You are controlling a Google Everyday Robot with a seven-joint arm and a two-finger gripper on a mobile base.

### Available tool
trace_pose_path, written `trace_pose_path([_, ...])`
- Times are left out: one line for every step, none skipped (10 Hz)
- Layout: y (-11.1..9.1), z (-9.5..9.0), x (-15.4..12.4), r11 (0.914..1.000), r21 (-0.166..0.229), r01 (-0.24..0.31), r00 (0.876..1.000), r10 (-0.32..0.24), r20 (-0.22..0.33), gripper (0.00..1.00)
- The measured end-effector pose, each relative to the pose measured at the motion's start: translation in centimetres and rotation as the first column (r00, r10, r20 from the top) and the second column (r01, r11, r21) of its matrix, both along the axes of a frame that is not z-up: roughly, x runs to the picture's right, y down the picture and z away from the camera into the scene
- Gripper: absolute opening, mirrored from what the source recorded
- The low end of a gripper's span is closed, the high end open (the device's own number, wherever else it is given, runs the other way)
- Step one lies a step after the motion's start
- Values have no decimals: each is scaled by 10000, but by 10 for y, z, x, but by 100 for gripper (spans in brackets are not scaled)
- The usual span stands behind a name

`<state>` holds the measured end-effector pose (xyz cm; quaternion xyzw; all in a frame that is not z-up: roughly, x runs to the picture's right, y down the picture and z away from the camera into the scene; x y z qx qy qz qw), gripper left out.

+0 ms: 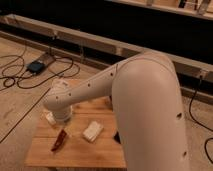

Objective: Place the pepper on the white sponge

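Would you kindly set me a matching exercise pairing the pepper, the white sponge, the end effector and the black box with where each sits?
1. pepper
2. white sponge
3. end effector
4. black box

A. on the floor, beyond the table
B. middle of the table
C. low over the table's left part, just behind the pepper
D. lying near the table's front-left

Pairs: 1-D, 2-B, 3-C, 4-A
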<state>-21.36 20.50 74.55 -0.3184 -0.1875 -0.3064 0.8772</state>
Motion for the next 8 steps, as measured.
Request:
trace_pose_path([4,2,-3,9998,-168,101,9998,-98,175,80])
trace_pose_path([9,5,-5,9992,-326,231,9991,-219,365,80])
trace_pose_path([13,7,-8,9983,-454,353,9980,-328,548,80])
trace_pose_path([18,9,-10,9971,-583,483,9966,-442,696,80])
trace_pose_path([22,12,-13,9958,-685,603,9948,-543,858,80])
trace_pose_path([25,15,-14,9943,-757,749,9927,-671,1000,80])
trace_pose_path([28,17,-14,9926,-822,894,9906,-800,1108,80])
trace_pose_path([31,19,-15,9910,-876,1010,9884,-900,1221,80])
